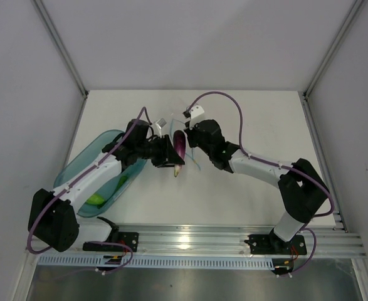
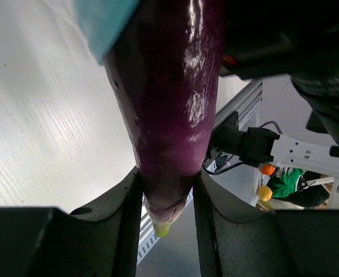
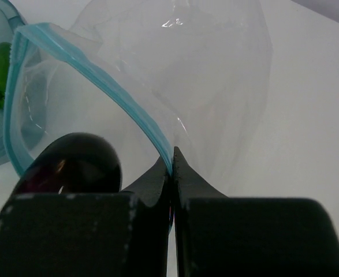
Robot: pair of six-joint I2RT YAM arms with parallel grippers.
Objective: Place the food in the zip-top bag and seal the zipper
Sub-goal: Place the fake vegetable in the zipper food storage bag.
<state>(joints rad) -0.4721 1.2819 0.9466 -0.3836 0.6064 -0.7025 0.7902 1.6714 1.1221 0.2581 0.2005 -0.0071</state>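
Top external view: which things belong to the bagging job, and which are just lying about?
Job: purple eggplant in left pincer; zip-top bag, its zipper pinched by right pincer; green food.
Just there: blue tray holding the green food; metal rail.

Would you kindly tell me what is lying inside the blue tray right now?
Green food pieces show at the blue tray's near end. The left arm crosses above its middle, so anything beneath is hidden.

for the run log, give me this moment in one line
left gripper: shut on purple eggplant | right gripper: shut on zipper, zip-top bag mouth open | green food: in blue tray | seal: not done
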